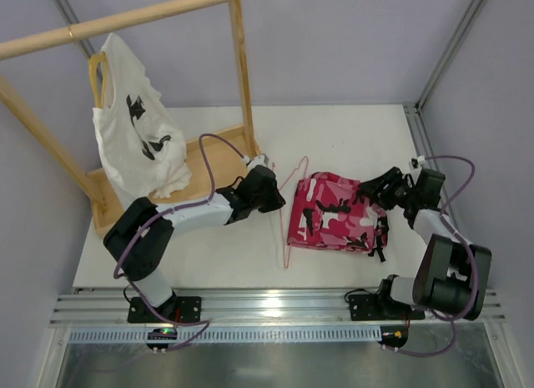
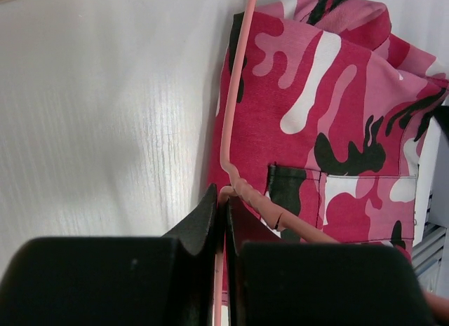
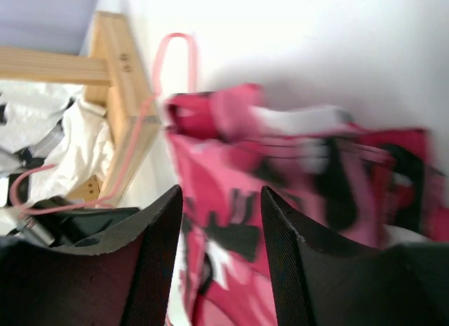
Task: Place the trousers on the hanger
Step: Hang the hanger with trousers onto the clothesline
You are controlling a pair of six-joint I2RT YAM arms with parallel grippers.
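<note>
The trousers (image 1: 338,214) are seen folded into a flat bundle on the white table (image 1: 350,138), between the 2 arms. The hanger (image 2: 234,94) is laid along the left edge of the trousers, with its hook pointed to the left. In the left wrist view 1 branch of the wire is seen running across the cloth near a pocket. The left gripper (image 2: 223,203) is clamped on the hanger wire: its 2 fingertips (image 2: 207,215) are pressed together, with the thin pink wire caught between them, close to the bend. The right gripper (image 3: 221,193) is held at the far right corner of the trousers with its jaws apart, and nothing is seen caught between them; this wrist view is blurred. A wooden rack (image 1: 242,71) is placed at the far left of the table, and a white T-shirt (image 1: 133,129) on a yellow hanger (image 1: 94,71) is hung from it.
</note>
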